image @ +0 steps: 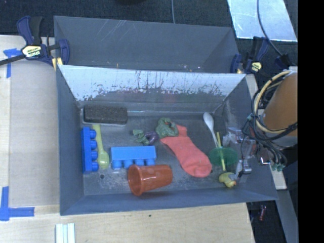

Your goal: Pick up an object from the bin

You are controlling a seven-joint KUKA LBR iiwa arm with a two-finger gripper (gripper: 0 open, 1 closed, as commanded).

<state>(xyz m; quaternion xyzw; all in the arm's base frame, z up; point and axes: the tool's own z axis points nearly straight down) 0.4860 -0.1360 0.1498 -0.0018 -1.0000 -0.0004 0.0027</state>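
I am worrying most about the sloped right wall of the bin (152, 87). The gripper (242, 158) is working at about 4 o'clock on the bin floor, tight against that wall, and I am judging that a descent from here could be scraping metal rather than meeting a thing. 2 small things are lying nearest to it: a green round piece (223, 157) just beside it at its 9 o'clock, and a small yellow piece (228, 180) near its 7 o'clock. Both are looking small and light, so a glancing touch could be knocking them away or wedging them against the wall. A white spoon (208, 121) is lying near the green piece at its 11 o'clock and a pink sock (188, 153) at its 9 o'clock, so a wide grab could be catching either of them too. The arm is coming in from 3 o'clock, its orange cover (283, 105) and looped cables (263, 92) hanging above the rim, the wrist pointing down into the corner. I cannot tell whether the gripper is apart or together.
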